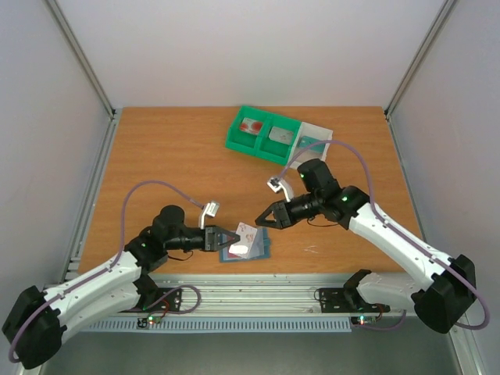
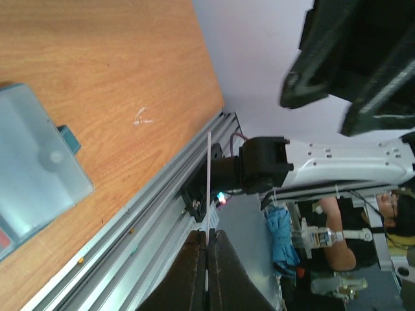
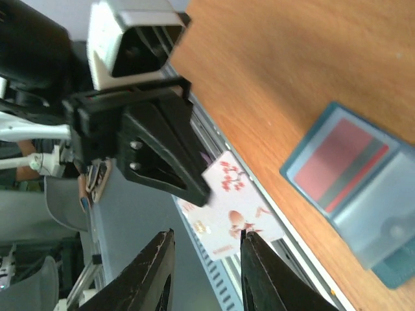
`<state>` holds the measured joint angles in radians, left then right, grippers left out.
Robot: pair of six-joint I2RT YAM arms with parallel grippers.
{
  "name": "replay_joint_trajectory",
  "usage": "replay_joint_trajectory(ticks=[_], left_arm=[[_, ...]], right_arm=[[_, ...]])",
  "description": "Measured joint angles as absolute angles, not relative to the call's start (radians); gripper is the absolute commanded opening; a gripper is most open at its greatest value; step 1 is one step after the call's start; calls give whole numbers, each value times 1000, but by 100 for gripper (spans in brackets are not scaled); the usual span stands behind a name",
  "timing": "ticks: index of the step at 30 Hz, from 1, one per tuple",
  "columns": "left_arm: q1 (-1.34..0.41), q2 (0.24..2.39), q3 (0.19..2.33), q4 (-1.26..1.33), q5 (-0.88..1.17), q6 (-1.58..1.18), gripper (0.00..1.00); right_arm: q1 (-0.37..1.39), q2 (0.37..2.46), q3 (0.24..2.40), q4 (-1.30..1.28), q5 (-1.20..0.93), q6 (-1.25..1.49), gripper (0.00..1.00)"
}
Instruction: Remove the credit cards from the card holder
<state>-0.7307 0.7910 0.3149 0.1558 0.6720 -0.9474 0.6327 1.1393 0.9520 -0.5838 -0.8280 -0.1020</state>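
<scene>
- Left claw (image 2: 207,236) fills the bottom of its own wrist view. Its two black fingers (image 2: 188,275) are pinched tight on a white card (image 3: 230,207), seen there edge-on as a thin pale line.
- From the right wrist, that white card shows red marks on its face and hangs apart from the card holder (image 3: 360,188).
- Right claw (image 3: 206,236) hovers just beside the held card, its jaws spread with a clear gap and gripping nothing.
- Card holder lies opened flat on the wooden table (image 1: 172,156), near the front edge and below the two claw tips.
- One half of the holder has a clear pocket with a red and green card (image 3: 340,172) inside. The other half is frosted, with a teal corner (image 3: 395,275) poking out at its edge.
- At the back of the table sits a green tray (image 1: 244,148) with two compartments. The left one holds a second white card (image 1: 251,126) with red marks, and the right one holds a grey card (image 1: 280,134).
- Against the green tray's right side sits a white tray (image 1: 320,131). Its contents are too small to tell.
</scene>
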Motion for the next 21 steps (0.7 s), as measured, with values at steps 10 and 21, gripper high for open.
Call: replay_joint_trajectory(ticks=[10, 21], left_arm=[[-743, 822, 318, 116, 769, -889, 0], [-770, 830, 327, 123, 815, -881, 0]], right_arm=[[665, 1239, 943, -645, -873, -136, 27], [722, 1312, 947, -685, -884, -172, 19]])
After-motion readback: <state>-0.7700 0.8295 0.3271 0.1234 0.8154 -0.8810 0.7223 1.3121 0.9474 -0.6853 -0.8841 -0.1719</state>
